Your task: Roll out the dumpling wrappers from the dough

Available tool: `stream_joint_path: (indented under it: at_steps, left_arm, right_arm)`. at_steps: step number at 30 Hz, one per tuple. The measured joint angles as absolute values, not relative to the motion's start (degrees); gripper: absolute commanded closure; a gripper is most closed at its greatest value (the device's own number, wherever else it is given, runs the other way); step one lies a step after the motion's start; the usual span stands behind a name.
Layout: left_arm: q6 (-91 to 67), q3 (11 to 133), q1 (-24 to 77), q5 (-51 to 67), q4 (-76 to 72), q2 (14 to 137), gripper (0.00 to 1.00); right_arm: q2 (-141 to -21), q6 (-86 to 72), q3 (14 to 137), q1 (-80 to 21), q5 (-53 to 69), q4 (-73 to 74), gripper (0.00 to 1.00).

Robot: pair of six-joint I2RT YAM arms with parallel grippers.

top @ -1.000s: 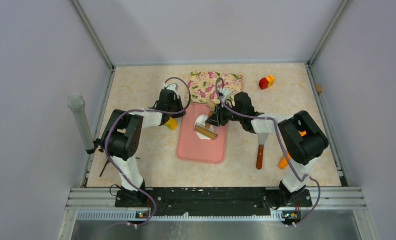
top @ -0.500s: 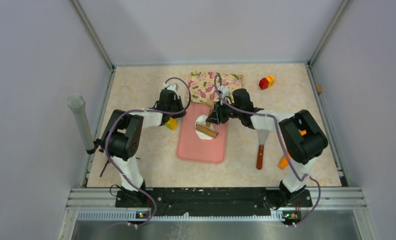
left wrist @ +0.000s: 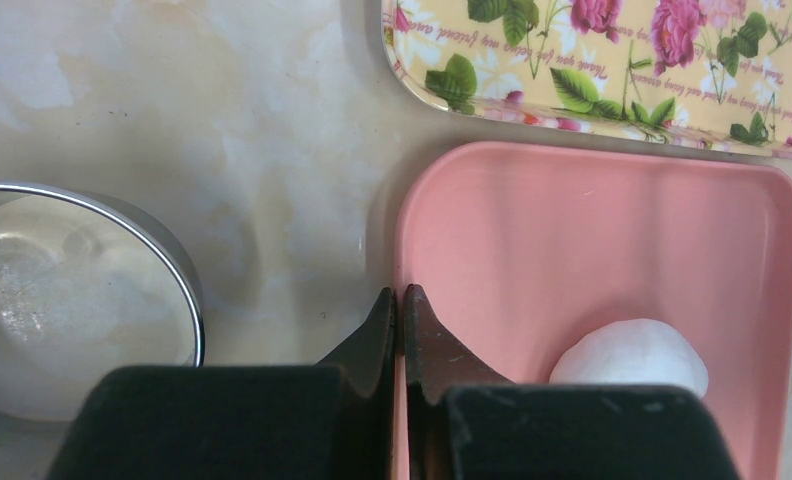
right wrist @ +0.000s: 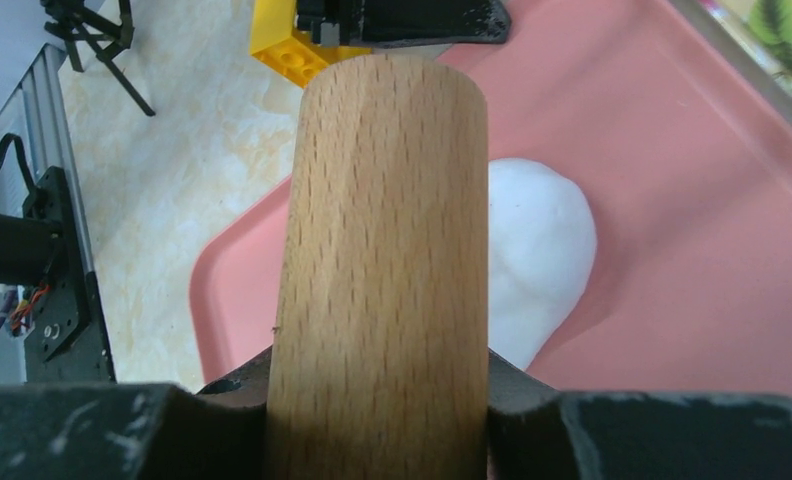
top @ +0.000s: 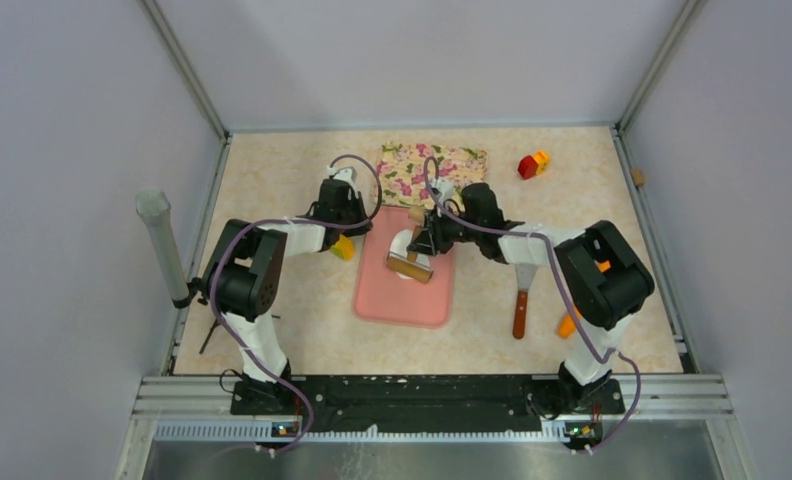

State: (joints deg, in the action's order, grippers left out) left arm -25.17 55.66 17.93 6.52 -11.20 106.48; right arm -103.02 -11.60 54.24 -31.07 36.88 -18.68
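Observation:
The dough (top: pixel 401 243) is a soft white lump on the far part of the pink mat (top: pixel 402 298); it also shows in the left wrist view (left wrist: pixel 632 355) and the right wrist view (right wrist: pixel 540 250). My right gripper (top: pixel 421 243) (right wrist: pixel 377 372) is shut on a wooden rolling pin (top: pixel 410 265) (right wrist: pixel 382 250) that lies over the dough's near side. My left gripper (top: pixel 359 226) (left wrist: pixel 400 296) is shut on the mat's left rim (left wrist: pixel 404 220). No dumpling wrappers are in view.
A silver metal ring (left wrist: pixel 177 262) sits left of the mat. A floral tray (top: pixel 432 165) lies beyond it. A yellow brick (top: pixel 343 247) is by the left gripper. A spatula (top: pixel 520 305), an orange piece (top: pixel 569 322) and a red-yellow toy (top: pixel 532 163) lie right.
My right gripper has shifted slightly left and nearer, and the rolling pin has turned and moved over the dough. The left arm has not moved.

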Motion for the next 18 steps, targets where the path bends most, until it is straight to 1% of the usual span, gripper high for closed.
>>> stream_joint_path:
  at_steps: [10, 18]
  left_arm:
    - [-25.17, 55.66, 17.93, 6.52, -11.2, 106.48, 1.0]
    - [-25.17, 55.66, 17.93, 6.55, -11.2, 106.48, 1.0]
  right_arm:
    - [-103.0, -11.07, 54.74, -32.18, 38.04, -16.71, 1.0]
    - [-102.26, -8.58, 57.17, -28.53, 37.82, -13.43, 1.0]
